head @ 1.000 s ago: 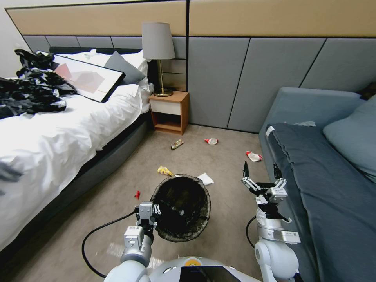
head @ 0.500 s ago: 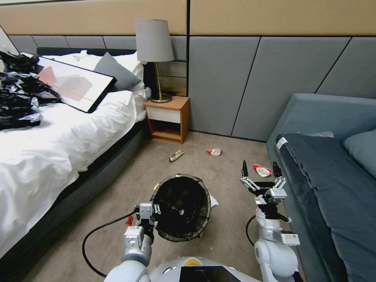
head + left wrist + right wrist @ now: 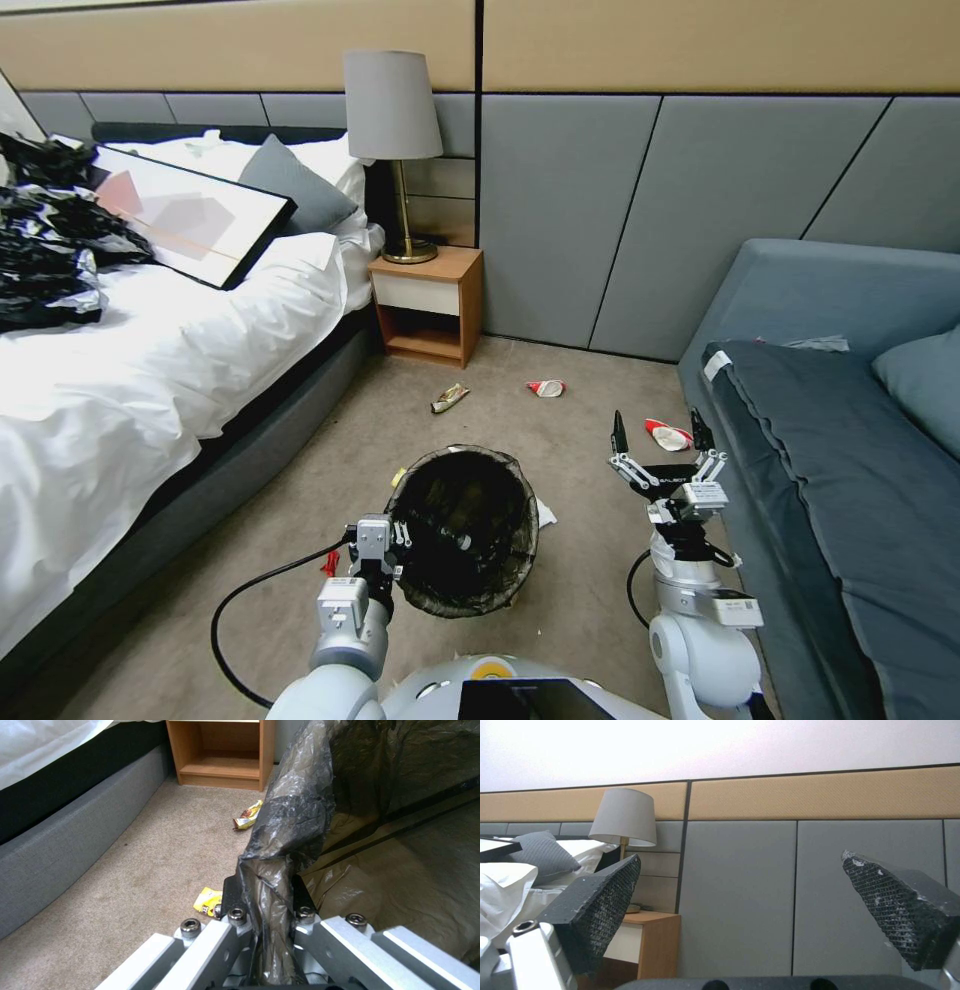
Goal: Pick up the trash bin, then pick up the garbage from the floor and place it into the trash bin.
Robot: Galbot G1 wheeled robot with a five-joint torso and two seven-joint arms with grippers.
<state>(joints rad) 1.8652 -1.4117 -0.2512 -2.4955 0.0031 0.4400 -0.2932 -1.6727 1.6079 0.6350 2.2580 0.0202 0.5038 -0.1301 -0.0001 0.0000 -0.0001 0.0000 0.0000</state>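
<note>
Head view shows your left gripper point(image 3: 385, 540) clamped on the trash bin point(image 3: 462, 528) rim; your right gripper point(image 3: 655, 440) hovers spread wide, empty.

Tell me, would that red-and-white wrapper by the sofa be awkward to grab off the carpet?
Probably somewhat. The red-and-white wrapper looks crumpled and thin, so likely light and floppy, giving under the open right gripper. It lies low on the carpet, so fingers may scrape pile first.

Glossy white rounded arm shells end in silver-grey wrist blocks. A black cable loops at seven o'clock beside the left gripper point(image 3: 385, 545), whose aluminium links carry hex-socket screws. The right gripper point(image 3: 655, 435) has black, mesh-textured wedge fingertips point(image 3: 597, 915).
</note>
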